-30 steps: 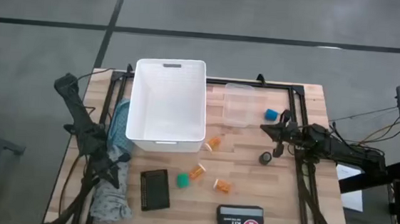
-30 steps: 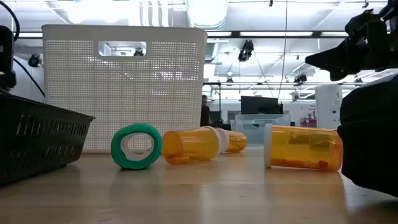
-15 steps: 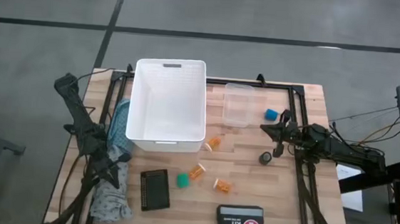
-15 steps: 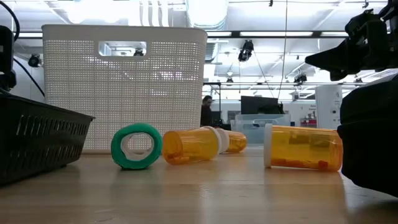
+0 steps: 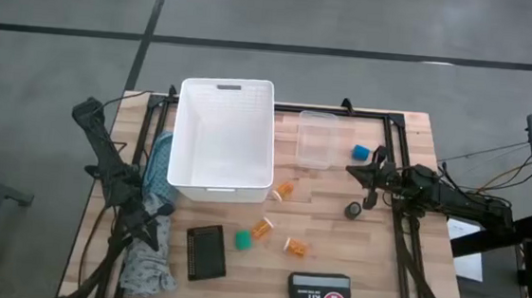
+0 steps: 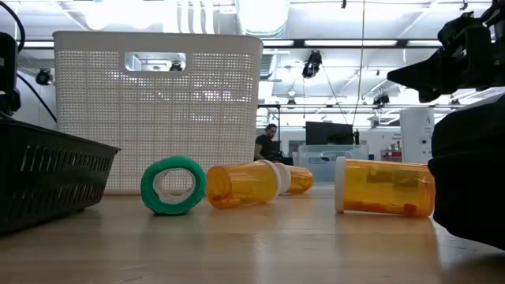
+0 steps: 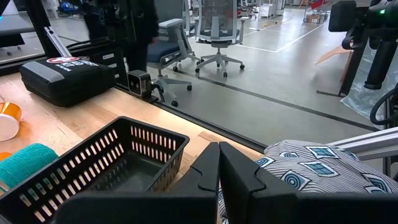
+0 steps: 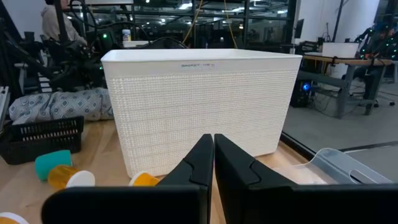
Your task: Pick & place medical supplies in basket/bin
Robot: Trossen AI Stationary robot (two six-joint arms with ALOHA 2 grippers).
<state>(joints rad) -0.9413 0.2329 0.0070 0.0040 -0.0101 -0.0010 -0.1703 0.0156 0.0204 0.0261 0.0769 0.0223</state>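
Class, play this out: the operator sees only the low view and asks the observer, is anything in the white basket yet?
Observer: No. The high view shows the basket empty.
Operator: Any supplies I can't see?
Observer: A blue piece lies right of the clear tub.
Operator: And the grippers?
Observer: Both are shut and hold nothing: the right gripper near that blue piece, the left gripper by the cloth.
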